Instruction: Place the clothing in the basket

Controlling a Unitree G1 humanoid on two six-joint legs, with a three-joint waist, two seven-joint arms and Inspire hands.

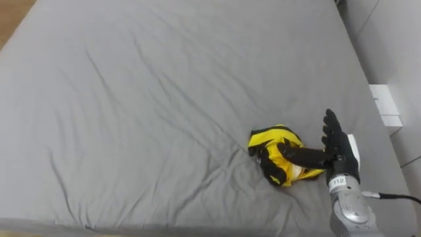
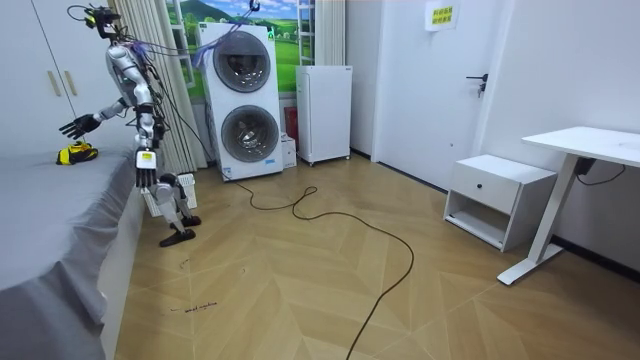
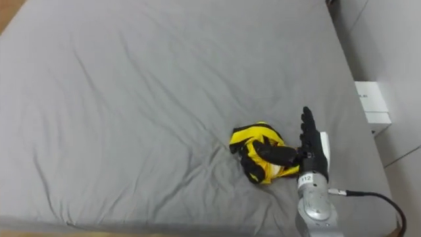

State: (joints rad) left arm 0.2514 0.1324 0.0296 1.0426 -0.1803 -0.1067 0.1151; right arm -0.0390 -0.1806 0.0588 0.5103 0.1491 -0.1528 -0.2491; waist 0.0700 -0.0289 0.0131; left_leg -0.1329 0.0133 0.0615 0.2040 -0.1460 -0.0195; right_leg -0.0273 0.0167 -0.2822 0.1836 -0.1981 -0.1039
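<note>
grey sheet (image 1: 164,99), soft and creased in long shallow folds, covers the bed. yellow-and-black clothes (image 1: 273,139) lie on it as a crumpled, lumpy bundle toward the near right part. the right hand (image 1: 341,150), dark and hard-shelled, stands just beside the bundle with its fingers (image 1: 331,125) straight and spread, thumb stretched flat across the cloth, gripping nothing. the room view takes in the wider scene: the robot at the bed's edge, left hand (image 2: 147,175) hanging by the mattress side, a stacked washer and dryer (image 2: 238,100) behind, and a herringbone wood floor (image 2: 330,290).
</note>
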